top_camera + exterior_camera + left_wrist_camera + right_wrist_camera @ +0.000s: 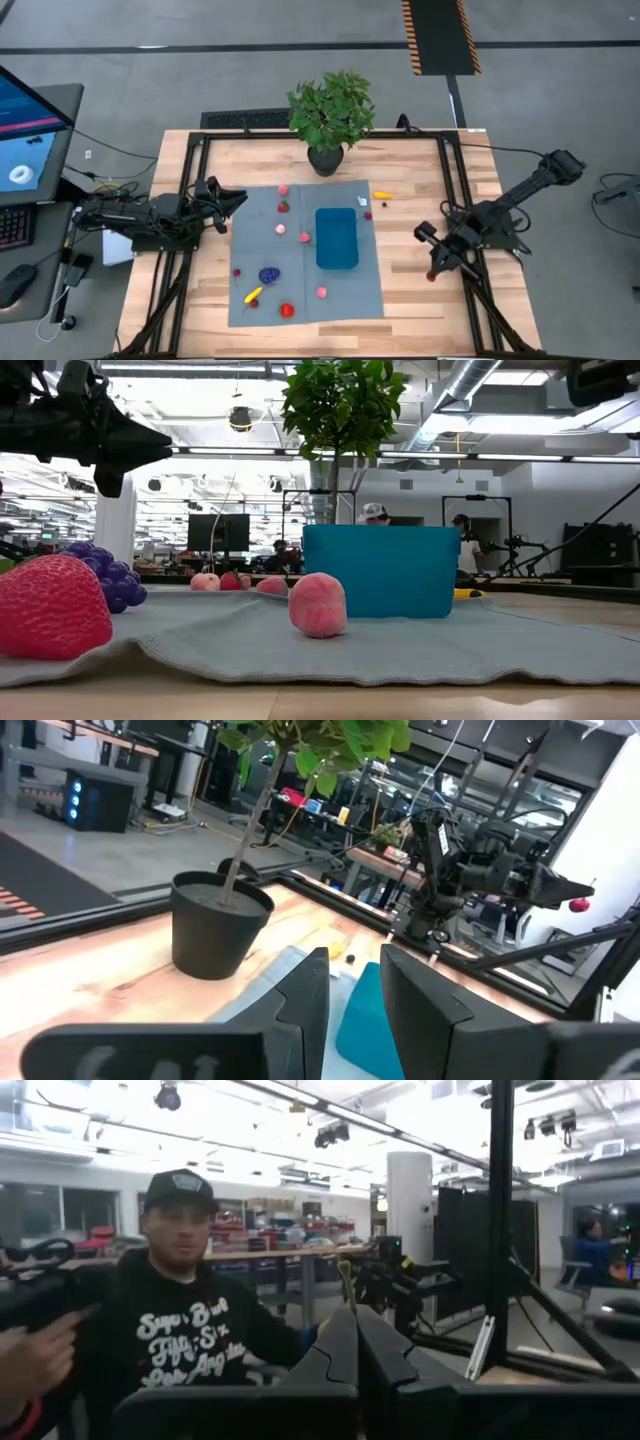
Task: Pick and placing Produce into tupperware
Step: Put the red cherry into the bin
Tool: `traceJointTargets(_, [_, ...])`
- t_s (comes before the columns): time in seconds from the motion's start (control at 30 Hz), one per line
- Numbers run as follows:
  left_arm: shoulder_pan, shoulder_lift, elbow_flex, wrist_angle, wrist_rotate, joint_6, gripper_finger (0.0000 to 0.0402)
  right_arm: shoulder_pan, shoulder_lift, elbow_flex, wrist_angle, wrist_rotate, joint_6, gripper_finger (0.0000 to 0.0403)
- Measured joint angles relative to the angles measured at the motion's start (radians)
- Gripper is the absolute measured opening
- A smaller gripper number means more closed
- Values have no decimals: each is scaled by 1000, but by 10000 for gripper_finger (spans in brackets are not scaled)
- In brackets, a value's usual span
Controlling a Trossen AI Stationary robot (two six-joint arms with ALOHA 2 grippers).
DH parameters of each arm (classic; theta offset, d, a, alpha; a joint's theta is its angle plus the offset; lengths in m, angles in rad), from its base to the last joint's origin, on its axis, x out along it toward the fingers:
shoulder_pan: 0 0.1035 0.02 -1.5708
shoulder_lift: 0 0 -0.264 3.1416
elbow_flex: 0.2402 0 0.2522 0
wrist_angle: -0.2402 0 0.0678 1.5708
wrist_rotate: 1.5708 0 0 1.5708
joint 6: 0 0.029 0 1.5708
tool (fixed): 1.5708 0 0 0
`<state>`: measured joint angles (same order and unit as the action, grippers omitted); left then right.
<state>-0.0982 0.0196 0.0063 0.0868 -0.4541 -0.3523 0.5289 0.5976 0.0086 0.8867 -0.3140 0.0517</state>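
Left gripper (238, 197) hangs at the mat's (350, 296) edge, fingers (300, 1000) slightly parted, holding nothing. Right gripper (424, 235) moves closed, holding a cherry by its stem. Tupperware (336, 238) sits on the mat among scattered produce (269, 274).

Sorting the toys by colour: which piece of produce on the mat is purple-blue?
The grape cluster, beside the yellow piece near the mat's front-left; the others are red, pink or yellow.

strawberry (50, 607) cut off, grapes (112, 578) half hidden
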Motion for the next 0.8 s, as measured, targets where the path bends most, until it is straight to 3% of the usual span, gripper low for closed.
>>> traceJointTargets(0.1, [0,0,0,0,0,2,82,-11,13,0,-7,21,0,12])
traceJointTargets(0.47, [0,0,0,0,-2,10,82,-96,137,29,-138,386,-12,11])
traceJointTargets(0.7, [0,0,0,0,-3,29,82,-144,292,211,-344,667,-24,11])
traceJointTargets(0.8, [0,0,0,0,-3,29,82,-168,390,301,-433,699,-24,13])
